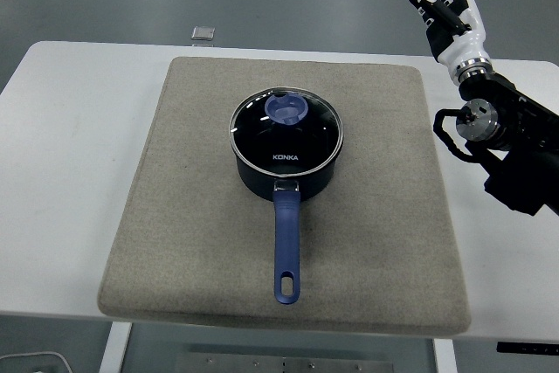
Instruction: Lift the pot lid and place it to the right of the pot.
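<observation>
A dark blue pot (286,168) stands in the middle of a grey mat (175,216), its long blue handle (286,246) pointing to the table's near edge. A glass lid (286,128) with a blue knob (286,109) sits on the pot. My right hand (444,2) is raised at the far right, well beyond the mat's back right corner, fingers spread and holding nothing. It is far from the lid. My left arm does not show.
The mat lies on a white table (61,128). A small grey square object (203,34) lies at the table's far edge. The right forearm (515,150) hangs over the table's right side, beside the mat.
</observation>
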You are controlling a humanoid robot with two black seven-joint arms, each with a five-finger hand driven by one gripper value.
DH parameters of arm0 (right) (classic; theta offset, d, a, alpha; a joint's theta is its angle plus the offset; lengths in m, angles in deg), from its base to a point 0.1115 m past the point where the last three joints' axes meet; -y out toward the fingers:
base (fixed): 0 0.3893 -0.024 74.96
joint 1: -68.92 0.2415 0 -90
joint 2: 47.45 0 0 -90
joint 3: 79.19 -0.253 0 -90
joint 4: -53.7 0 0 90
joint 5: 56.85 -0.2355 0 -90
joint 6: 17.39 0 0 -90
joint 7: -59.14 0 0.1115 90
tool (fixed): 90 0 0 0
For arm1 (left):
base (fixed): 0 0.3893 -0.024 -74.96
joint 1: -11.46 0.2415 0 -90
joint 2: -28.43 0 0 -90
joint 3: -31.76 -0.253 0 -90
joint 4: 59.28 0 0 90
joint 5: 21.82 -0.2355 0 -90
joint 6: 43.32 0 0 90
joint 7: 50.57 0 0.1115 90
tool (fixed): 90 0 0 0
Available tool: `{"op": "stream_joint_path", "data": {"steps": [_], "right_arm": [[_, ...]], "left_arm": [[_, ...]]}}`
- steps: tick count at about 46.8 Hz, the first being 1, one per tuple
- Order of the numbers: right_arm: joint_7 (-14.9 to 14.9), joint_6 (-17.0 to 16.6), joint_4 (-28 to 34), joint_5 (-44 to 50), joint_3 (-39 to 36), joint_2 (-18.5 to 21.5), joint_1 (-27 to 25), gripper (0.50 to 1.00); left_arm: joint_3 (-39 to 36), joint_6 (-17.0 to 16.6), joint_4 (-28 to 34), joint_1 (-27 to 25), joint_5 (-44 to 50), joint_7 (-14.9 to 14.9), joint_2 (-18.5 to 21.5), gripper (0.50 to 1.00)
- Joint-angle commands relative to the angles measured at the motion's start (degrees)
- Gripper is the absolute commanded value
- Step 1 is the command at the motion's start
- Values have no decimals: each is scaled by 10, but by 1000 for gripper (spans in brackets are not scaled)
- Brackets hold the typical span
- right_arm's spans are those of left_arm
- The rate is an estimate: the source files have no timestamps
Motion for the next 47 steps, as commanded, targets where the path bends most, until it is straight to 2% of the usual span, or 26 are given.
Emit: {"op": "stream_joint_path", "data": {"steps": [1, 47], "right_arm": [[0, 0, 0, 0, 0, 0, -1, 905], [4, 7, 0, 0, 0, -15, -3, 905]], "left_arm": [[-1, 0, 0, 0, 0, 0, 0, 1000], [-1, 0, 0, 0, 0, 0, 0, 1000]]}}
